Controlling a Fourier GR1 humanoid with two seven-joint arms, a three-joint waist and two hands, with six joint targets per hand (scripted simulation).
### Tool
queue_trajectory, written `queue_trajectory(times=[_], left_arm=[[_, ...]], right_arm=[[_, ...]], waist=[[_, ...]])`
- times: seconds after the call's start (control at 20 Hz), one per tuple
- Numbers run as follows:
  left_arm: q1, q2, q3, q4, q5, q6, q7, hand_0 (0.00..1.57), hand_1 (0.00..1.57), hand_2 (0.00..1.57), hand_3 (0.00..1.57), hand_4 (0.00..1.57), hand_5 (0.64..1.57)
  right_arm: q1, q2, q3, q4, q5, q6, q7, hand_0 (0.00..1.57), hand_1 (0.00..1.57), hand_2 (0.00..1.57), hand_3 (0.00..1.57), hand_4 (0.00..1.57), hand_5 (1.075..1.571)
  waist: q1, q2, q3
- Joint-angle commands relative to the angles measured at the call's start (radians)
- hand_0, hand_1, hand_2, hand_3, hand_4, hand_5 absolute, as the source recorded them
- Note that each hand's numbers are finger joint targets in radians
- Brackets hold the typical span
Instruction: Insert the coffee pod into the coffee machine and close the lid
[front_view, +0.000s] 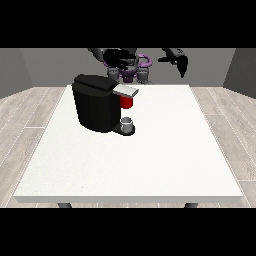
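So my robot hand at the view's left (117, 57) hangs over the coffee machine (97, 102), and I can't tell how its fingers lie or whether it has the pod, which I can't spot anywhere. The grey lid (126, 90) looks down already. My other robot hand (181, 64) hangs well off to the side, fingers drooping loosely apart, holding nothing. A small cup (127, 122) waits under the spout on the machine's dark base.
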Motion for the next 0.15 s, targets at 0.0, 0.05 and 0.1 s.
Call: queue_trajectory(times=[0.0,0.05,0.1], left_arm=[[0.08,-0.014,-0.003,0.05,-0.011,-0.009,-0.094,0.0,0.0,0.0,0.0,0.19,1.571],[0.06,0.034,0.057,0.064,0.027,-0.013,-0.037,0.0,0.0,0.0,0.0,0.19,1.571],[0.04,0.016,0.051,0.073,0.01,0.02,-0.045,0.0,0.0,0.0,0.0,0.19,1.571]], right_arm=[[0.175,0.014,0.09,-0.074,-0.111,-0.036,-0.043,0.0,0.0,0.0,0.0,0.28,1.571],[0.224,0.015,0.09,-0.097,-0.114,0.009,-0.033,0.0,0.0,0.0,0.0,0.25,1.571],[0.254,0.015,0.12,-0.11,-0.12,-0.02,-0.032,0.0,0.0,0.0,0.0,0.16,1.571]], waist=[[-0.042,-0.056,-0.0001],[-0.098,-0.088,0.0],[-0.119,-0.085,0.0]])
